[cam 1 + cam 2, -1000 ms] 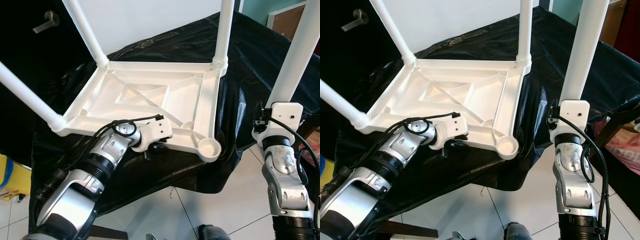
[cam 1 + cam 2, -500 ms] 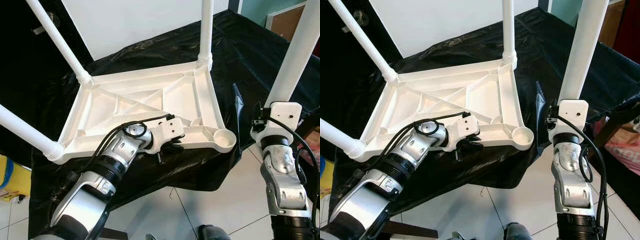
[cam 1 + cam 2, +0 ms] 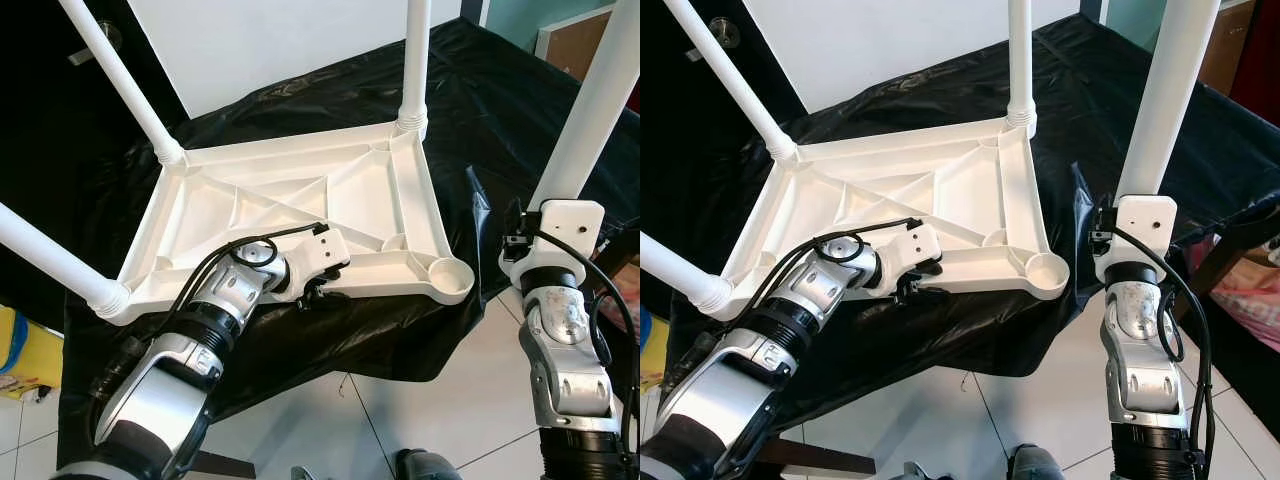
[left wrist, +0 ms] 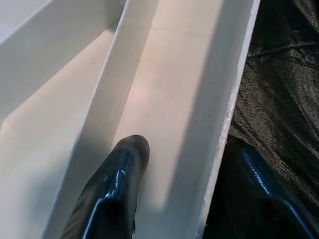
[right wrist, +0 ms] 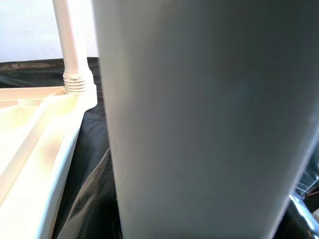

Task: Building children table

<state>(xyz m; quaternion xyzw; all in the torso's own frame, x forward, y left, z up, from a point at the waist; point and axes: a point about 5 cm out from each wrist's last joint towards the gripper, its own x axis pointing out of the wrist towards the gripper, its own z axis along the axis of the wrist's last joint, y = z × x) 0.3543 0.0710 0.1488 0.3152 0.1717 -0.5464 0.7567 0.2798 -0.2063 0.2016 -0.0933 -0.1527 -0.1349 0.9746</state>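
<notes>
Swung round since 1 second ago, the upturned tabletop (image 3: 300,200) now turns its empty corner socket (image 3: 447,273) toward the right gripper (image 3: 560,215), which grips the 4th leg (image 3: 590,100) upright. Left gripper (image 3: 318,290) straddles the tabletop's near rim on the black-draped surface (image 3: 500,120); insertion looks next.

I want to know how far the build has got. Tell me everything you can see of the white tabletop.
The white tabletop looks like moulded plastic and lies upside down on a black sheet, its ribbed underside facing up. Three white legs stand in its corner sockets; the near right socket is empty. The left gripper straddles its near rim, one finger inside the channel, the other outside. The right gripper holds a fourth leg upright beside it, apart from it.
</notes>
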